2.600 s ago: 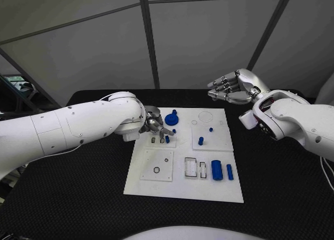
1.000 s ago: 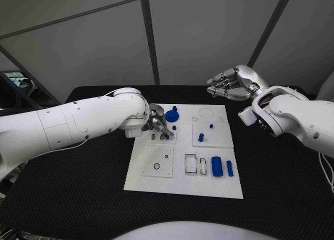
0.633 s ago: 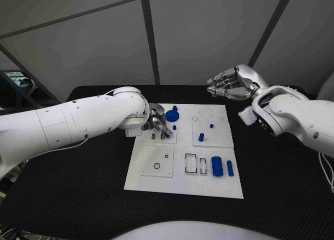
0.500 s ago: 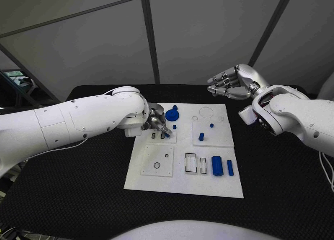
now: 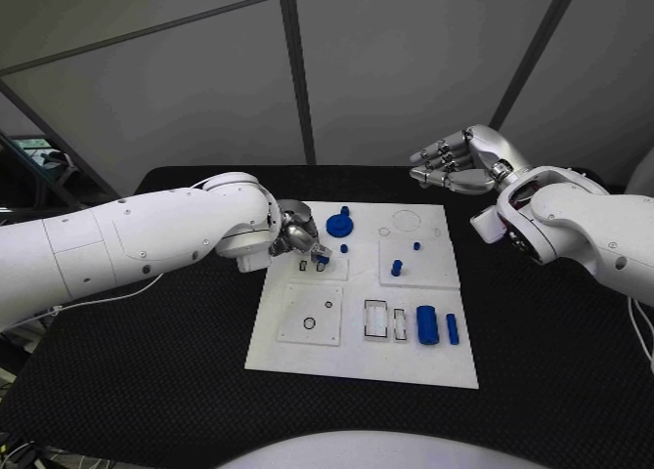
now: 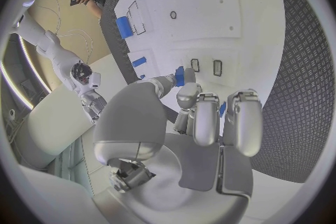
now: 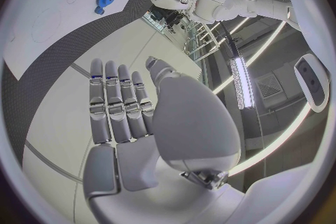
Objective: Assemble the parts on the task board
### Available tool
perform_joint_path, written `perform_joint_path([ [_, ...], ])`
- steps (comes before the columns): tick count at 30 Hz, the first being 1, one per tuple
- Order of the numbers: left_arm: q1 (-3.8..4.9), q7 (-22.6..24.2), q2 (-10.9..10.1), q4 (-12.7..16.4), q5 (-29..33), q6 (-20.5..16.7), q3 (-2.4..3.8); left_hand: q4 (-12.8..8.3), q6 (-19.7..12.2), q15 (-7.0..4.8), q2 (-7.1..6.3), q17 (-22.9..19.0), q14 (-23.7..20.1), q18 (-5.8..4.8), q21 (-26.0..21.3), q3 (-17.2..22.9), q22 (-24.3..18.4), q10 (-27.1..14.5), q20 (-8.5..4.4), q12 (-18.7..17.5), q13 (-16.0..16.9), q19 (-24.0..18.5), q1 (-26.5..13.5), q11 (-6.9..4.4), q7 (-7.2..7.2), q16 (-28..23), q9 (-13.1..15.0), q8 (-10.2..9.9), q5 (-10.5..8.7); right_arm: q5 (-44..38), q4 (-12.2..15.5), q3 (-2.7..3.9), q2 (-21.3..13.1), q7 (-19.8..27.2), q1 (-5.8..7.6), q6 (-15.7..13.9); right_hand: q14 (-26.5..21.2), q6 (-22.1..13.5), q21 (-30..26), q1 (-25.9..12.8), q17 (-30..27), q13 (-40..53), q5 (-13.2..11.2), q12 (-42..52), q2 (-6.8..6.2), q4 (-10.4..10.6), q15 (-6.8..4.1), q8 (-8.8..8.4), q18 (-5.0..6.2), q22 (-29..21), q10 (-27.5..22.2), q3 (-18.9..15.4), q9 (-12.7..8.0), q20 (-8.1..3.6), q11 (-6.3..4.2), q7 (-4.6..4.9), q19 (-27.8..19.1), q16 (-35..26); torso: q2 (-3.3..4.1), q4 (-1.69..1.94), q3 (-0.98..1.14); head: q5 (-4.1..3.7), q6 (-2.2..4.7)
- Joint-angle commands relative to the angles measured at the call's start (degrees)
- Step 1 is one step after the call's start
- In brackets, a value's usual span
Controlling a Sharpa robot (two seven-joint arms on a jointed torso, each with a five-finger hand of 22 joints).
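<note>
The white task board (image 5: 358,357) lies mid-table. My left hand (image 5: 297,238) hovers over its far left part and pinches a small blue part (image 5: 324,260) between thumb and a finger, just above two small slots (image 5: 308,265). The left wrist view shows the same pinched blue part (image 6: 179,75) close to those slots (image 6: 206,66). A blue gear (image 5: 339,227), a blue peg (image 5: 396,267), a thick blue cylinder (image 5: 427,325) and a slim blue bar (image 5: 453,328) sit on the board. My right hand (image 5: 459,164) is raised beyond the board's far right corner, fingers apart, holding nothing.
The board's near left plate has a round hole (image 5: 310,323). Rectangular recesses (image 5: 374,319) lie beside the cylinder. An outlined circle (image 5: 406,221) marks the board just beyond the far right plate. Black table (image 5: 144,352) surrounds the board on all sides.
My left arm has moved slightly sideways and the hand has turned slightly over the slots, still pinching the blue part. The right hand has stayed where it was.
</note>
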Motion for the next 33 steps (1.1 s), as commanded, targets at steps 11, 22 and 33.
perform_joint_path([
  [11, -1.08, 0.51, -2.57, 3.27, -1.50, -8.01, -0.08, -9.08, -0.18, -0.48, -0.56, 5.18, 3.21, 0.14, 0.09, 10.03, 5.19, 0.97, -0.28, 0.56, 0.19, 1.45, -1.66, -0.34, -0.36, -0.41, 0.98, 0.95, 1.37, -0.13, -0.59, 0.04, 0.10, 0.43, 0.12, -0.13, -0.41, -0.03, -0.29, -0.79, -0.11, -0.02, 0.20, -0.10, 0.10, 0.09, -0.07, -0.24, 0.67, -0.14, -0.57, -0.33, -0.04, 0.04, 0.04, 0.45, 0.50, -0.01, -0.21, 0.92, 0.49, -0.14, -0.37],
  [22, -3.47, 0.36, -2.06, 3.25, -4.69, -9.71, -0.11, -9.80, -0.22, -0.54, -0.85, 5.18, 3.21, 0.07, 0.29, 11.14, 5.54, 1.08, -0.35, 0.56, 0.05, 1.63, -2.35, -0.41, -0.42, -0.45, 1.45, 1.32, 1.80, -0.13, -0.59, 0.04, 0.06, 0.34, 0.12, -0.08, -0.41, -0.04, -0.42, -0.95, -0.20, -0.02, 0.21, -0.10, 0.11, 0.11, -0.05, -0.24, 0.67, -0.26, -0.59, -0.45, -0.04, 0.06, 0.05, 0.45, 0.57, 0.00, -0.10, 0.76, 0.35, -0.20, -0.43],
  [33, -4.08, 0.23, -1.48, 3.11, -6.53, -10.71, -0.11, -10.27, -0.27, -0.59, -1.00, 5.22, 3.23, -0.01, 0.52, 11.96, 5.93, 1.06, -0.41, 0.39, -0.27, 1.82, -2.95, -0.45, -0.45, -0.43, 1.83, 1.65, 2.10, -0.15, -0.68, 0.03, 0.32, 0.28, 0.12, 0.04, -0.45, -0.06, -0.54, -1.03, -0.28, -0.02, 0.23, -0.11, 0.12, 0.11, -0.03, -0.25, 0.67, -0.36, -0.65, -0.52, -0.04, 0.08, 0.07, 0.46, 0.59, -0.02, -0.02, 0.78, 0.32, -0.13, -0.46],
])
